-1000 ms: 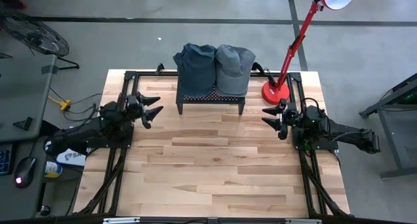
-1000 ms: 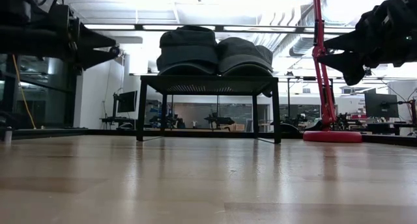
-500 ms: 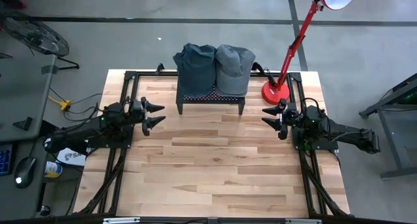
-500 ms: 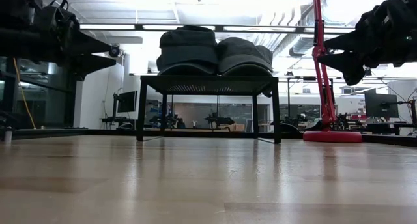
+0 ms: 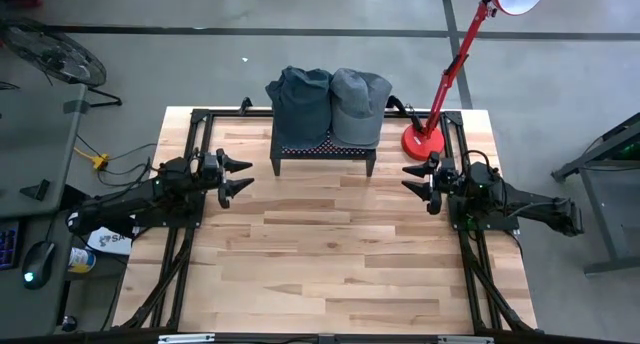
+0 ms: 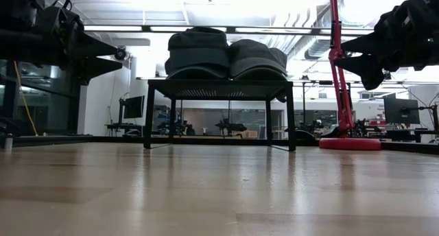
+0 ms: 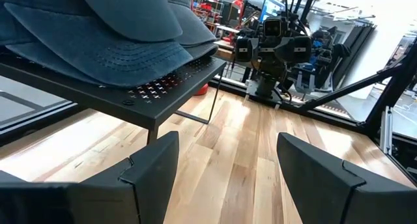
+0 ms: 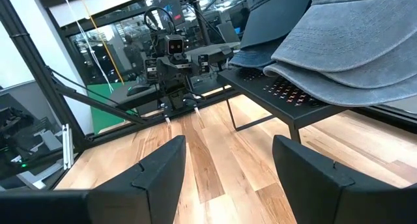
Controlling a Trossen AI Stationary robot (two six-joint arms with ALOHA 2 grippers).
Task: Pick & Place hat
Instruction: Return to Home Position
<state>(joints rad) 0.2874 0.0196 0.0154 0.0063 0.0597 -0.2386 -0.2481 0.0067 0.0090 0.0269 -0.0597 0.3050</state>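
While the blue caps (image 5: pixel 300 94) and gray caps (image 5: pixel 360 102) sit stacked side by side on the shelf (image 5: pixel 305 147), the left gripper (image 5: pixel 247 174) hangs nearer the blue, the right gripper (image 5: pixel 406 176) nearer the gray, each short of it, fingers spread and empty.

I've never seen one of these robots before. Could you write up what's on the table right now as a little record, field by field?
Table: light wood
Shelf: black, perforated, at the far middle of the table
Blue caps: stacked on the shelf, on the left arm's side
Gray caps: stacked right beside them, on the right arm's side
Lamp: red, standing by the shelf's right end
Left gripper: above the table's left side, jaws open, holding nothing
Right gripper: above the right side, jaws open, holding nothing
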